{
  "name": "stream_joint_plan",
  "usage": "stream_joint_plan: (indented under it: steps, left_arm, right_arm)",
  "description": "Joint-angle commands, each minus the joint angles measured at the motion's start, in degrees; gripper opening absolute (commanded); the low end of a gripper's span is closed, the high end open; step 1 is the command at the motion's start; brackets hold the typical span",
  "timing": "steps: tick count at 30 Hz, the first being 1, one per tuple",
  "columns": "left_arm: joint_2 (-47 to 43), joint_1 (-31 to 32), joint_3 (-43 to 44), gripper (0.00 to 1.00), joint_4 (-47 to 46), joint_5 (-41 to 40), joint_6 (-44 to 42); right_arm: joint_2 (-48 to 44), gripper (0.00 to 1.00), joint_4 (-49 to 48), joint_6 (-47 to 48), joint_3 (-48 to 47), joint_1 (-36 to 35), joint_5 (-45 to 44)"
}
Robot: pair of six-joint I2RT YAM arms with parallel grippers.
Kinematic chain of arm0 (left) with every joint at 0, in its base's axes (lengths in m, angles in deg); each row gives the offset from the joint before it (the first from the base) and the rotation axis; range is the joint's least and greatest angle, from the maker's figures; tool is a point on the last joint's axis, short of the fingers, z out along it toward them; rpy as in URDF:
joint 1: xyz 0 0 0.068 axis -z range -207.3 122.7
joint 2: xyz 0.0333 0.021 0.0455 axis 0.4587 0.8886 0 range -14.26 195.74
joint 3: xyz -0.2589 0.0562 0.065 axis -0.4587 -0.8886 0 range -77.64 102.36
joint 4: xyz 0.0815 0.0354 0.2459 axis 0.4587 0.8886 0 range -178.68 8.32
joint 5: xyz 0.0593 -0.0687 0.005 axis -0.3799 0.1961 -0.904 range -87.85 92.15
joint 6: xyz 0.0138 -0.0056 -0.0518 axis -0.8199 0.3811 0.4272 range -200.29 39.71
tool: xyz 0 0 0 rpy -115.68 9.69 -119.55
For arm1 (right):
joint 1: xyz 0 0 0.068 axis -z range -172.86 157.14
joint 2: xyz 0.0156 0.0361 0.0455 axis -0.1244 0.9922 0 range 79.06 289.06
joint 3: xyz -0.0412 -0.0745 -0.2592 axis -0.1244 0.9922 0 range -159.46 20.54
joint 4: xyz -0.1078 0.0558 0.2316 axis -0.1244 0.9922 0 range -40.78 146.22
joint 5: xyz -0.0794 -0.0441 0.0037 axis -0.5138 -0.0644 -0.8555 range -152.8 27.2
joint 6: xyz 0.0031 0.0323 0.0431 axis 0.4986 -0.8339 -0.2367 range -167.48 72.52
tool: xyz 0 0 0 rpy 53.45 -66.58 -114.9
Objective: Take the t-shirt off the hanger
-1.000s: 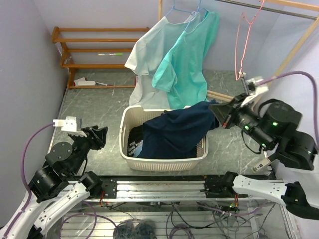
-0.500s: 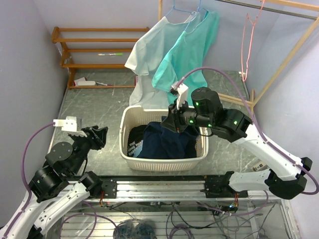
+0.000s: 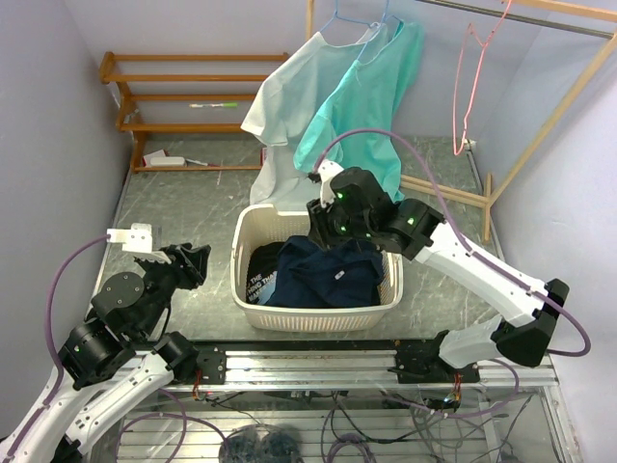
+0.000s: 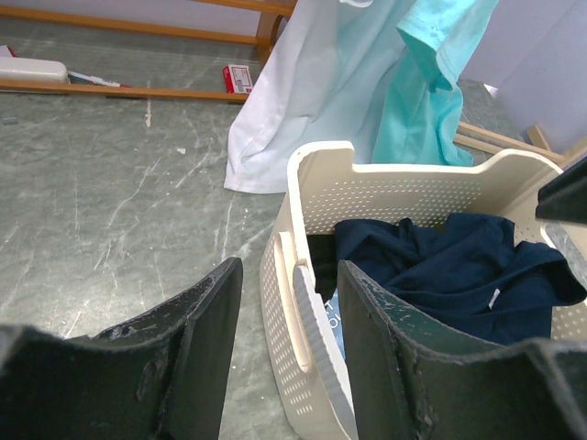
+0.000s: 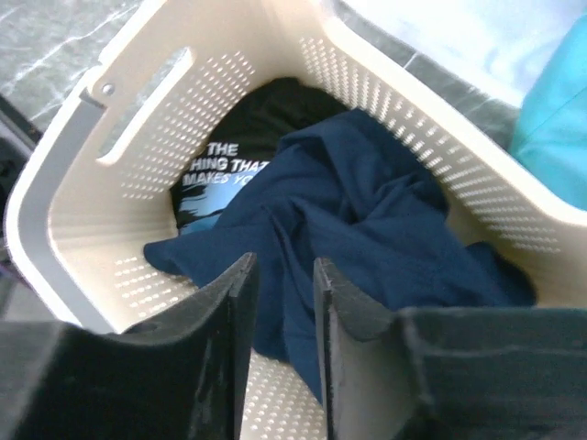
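Note:
A navy t-shirt [image 3: 328,275] lies crumpled in the cream laundry basket [image 3: 318,316]. It also fills the right wrist view [image 5: 367,220]. My right gripper [image 3: 323,231] hovers over the basket's far side. Its jaws [image 5: 282,270] stand open just above the navy cloth and hold nothing. At the back a teal t-shirt [image 3: 366,116] and a white t-shirt [image 3: 289,106] hang on hangers. A bare pink hanger [image 3: 470,77] hangs on the rail at the right. My left gripper [image 3: 188,262] is open left of the basket, and its jaws [image 4: 289,275] frame the basket's near handle [image 4: 307,312].
A black printed shirt [image 5: 229,165] lies under the navy one in the basket. A wooden shelf rack [image 3: 183,96] stands at the back left with small items on its lowest shelf. A wooden frame leg [image 3: 443,188] runs along the floor right of the basket.
My right arm swung from the far right to over the basket with the navy t-shirt. It then opened and let the shirt go, and the shirt dropped in. The left arm stayed put.

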Motion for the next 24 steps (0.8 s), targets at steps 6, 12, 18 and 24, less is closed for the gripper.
stream_joint_plan:
  steps: [6,12,18,24]
  left_arm:
    - [-0.1,0.3,0.4,0.57,-0.3,0.6,-0.2]
    - [-0.3,0.3,0.4,0.57,-0.3,0.8,-0.3]
    - [-0.5,0.3,0.3,0.57,-0.4,1.1,-0.4]
    - [-0.8,0.4,0.4,0.57,-0.4,1.2,-0.5]
  right_arm:
    - [-0.6,0.4,-0.5,-2.1,-9.3,4.7,-18.6]
    - [6.2,0.7,-0.1,-0.7,-25.0,24.6,-6.8]
    - [19.2,0.8,0.9,-0.4,-47.9,28.0,-4.0]
    - [25.4,0.82,-4.4,-3.3,-51.6,28.2,0.1]
